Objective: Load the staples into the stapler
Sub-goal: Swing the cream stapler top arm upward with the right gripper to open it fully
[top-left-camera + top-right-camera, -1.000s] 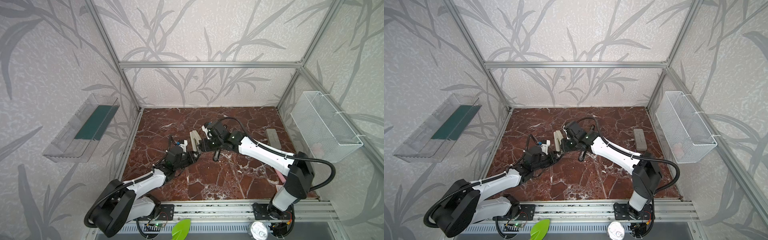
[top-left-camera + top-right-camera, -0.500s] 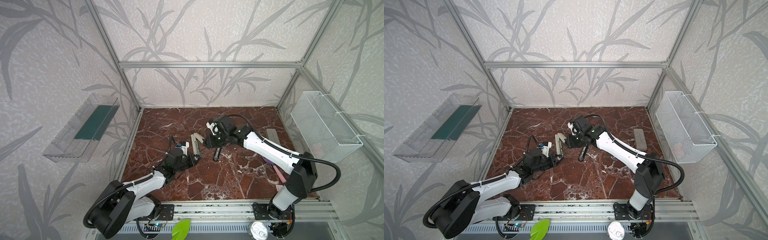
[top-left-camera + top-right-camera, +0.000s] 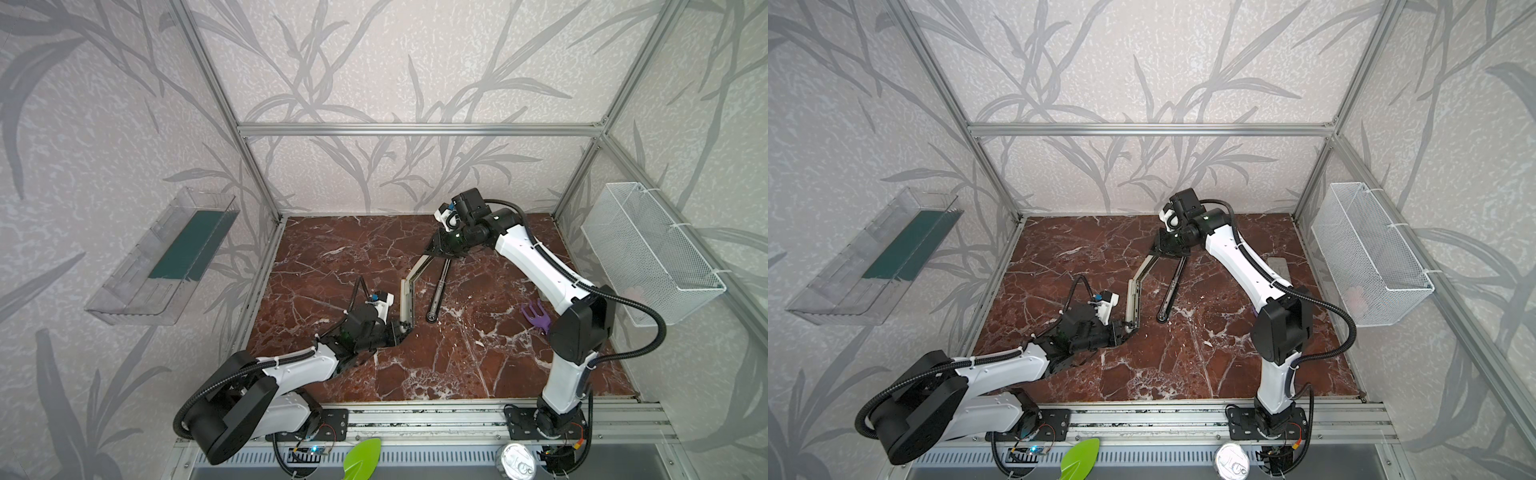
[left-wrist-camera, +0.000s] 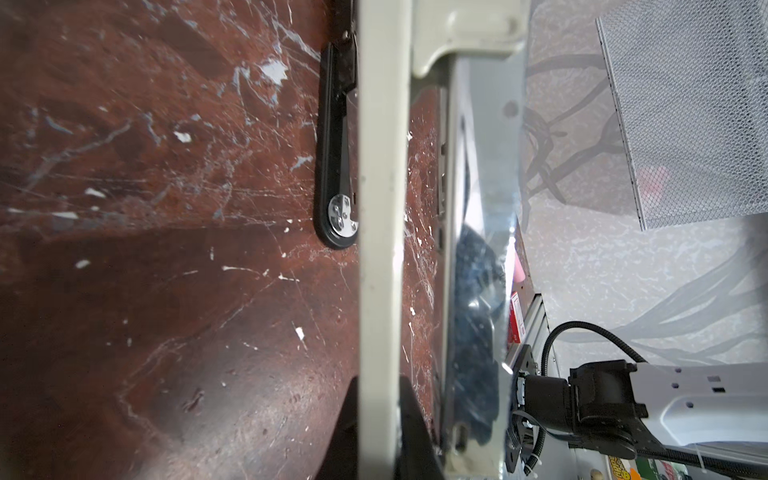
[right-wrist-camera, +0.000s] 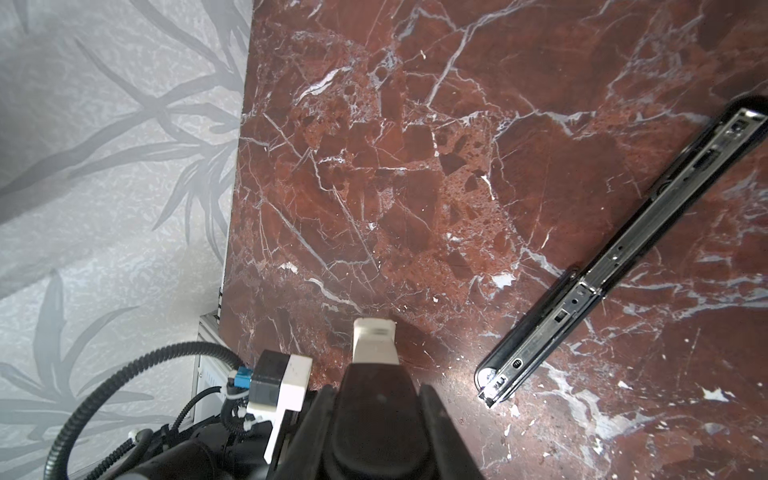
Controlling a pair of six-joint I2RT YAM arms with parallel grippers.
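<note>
The stapler (image 3: 405, 299) is seen spread wide open near the middle of the red marble table (image 3: 332, 257), held at two ends. Its long beige bar is clamped at the near end by the left pincer (image 3: 397, 334). In the left wrist view the bar is gripped between the two black fingers (image 4: 345, 415), which are closed against its sides. From there the bar runs away from the robot, then bends at a joint toward the right pincer (image 3: 438, 251). That pincer is shut on the far beige end, as is shown in the right wrist view, where the beige tip (image 5: 373, 338) sticks out past the black jaws.

A separate black piece, with its metal rail (image 5: 623, 249), lies on the table and slants back toward the robot, apart from the beige bar. Its rounded tip with the shiny round plate (image 4: 343, 216) rests on the table.

The staples (image 4: 515, 320) are made out only in the left wrist view. They appear as a small red-and-white sliver near the table's front edge by the right arm's base, mostly hidden behind the stapler's shiny metal channel. In both top views that spot is covered by the right arm.

A purple pronged piece (image 3: 534, 316) lies beside the right arm, and a grey block (image 3: 1278, 266) lies behind it, near the wire basket (image 3: 648, 249).
</note>
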